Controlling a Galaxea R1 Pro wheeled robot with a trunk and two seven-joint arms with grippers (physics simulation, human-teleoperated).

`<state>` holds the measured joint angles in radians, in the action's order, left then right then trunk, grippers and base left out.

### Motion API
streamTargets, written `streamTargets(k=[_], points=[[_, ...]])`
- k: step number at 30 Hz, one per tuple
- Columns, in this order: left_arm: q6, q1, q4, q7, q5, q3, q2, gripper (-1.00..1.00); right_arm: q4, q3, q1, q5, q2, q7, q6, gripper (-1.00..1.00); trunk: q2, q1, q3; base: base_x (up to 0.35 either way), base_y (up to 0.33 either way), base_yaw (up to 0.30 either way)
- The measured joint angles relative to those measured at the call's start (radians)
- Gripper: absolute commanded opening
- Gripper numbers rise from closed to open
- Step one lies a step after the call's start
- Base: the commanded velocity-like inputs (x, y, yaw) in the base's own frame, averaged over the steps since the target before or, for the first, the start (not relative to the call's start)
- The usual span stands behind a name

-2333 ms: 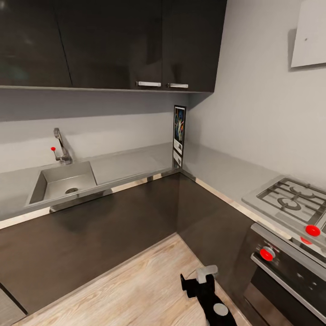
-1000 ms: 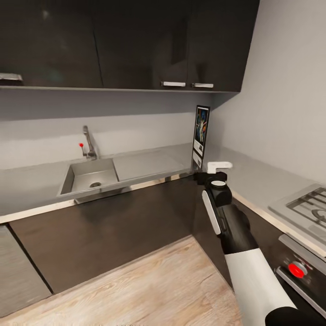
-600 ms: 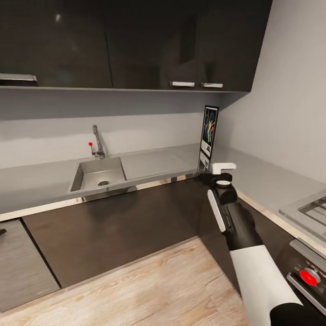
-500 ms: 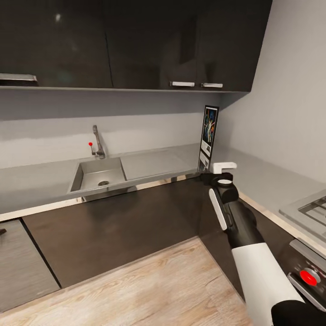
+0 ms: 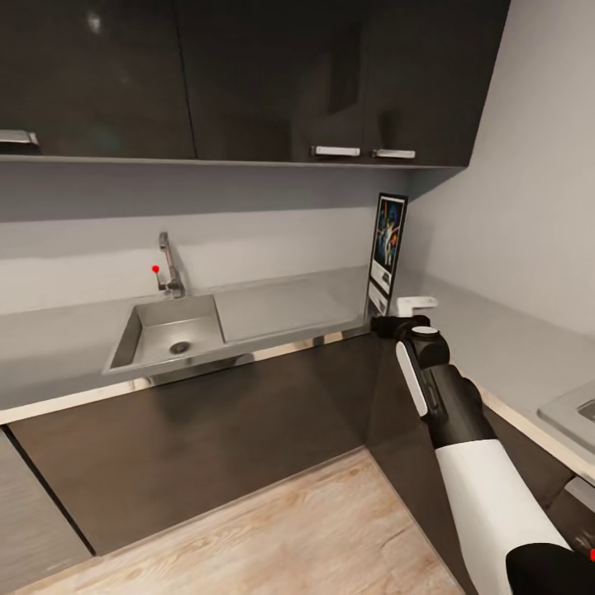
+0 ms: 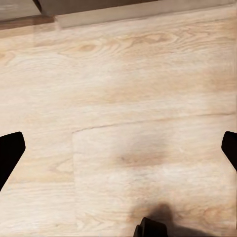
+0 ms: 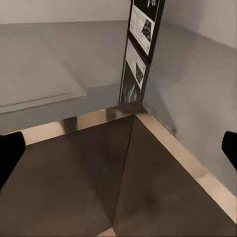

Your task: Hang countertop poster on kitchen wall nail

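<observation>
Right tool (image 5: 402, 312): fingers apart, holding nothing, level with the table (image 5: 289, 302) front edge at the inner corner. The poster (image 5: 387, 252) stands upright on the table just beyond it. Left tool (image 6: 118, 148): fingers apart, over the wooden floor (image 6: 123, 89).

Domestic kitchen. L-shaped grey countertop (image 5: 273, 302) on dark brown base cabinets (image 5: 215, 430); inset steel sink (image 5: 165, 335) with tap (image 5: 169, 266); dark wall cupboards (image 5: 248, 78) above; pale wood-plank floor (image 6: 118, 123); hob corner (image 5: 574, 409) at the right.
</observation>
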<state>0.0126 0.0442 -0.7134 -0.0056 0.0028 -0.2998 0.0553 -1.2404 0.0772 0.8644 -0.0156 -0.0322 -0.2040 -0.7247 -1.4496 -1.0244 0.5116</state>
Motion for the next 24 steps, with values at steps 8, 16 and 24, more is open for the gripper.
streamTargets(k=[8,16,24], points=[[0.0,0.0,0.0,0.0,0.0,0.0,0.0,1.0,0.0,-0.001,0.0,0.0,0.0,0.0,0.0,1.0,0.0,0.0,0.0,0.336,-0.053,0.0],[0.0,0.0,0.0,0.0,0.0,0.0,0.0,1.0,0.0,-0.001,0.0,0.0,0.0,0.0,0.0,1.0,0.0,0.0,0.0,0.305,-0.169,0.0],[0.0,0.0,0.0,0.0,0.0,0.0,0.0,1.0,0.001,-0.001,0.0,0.0,0.0,-0.001,0.0,1.0,0.0,0.0,0.0,0.275,-0.218,0.0]])
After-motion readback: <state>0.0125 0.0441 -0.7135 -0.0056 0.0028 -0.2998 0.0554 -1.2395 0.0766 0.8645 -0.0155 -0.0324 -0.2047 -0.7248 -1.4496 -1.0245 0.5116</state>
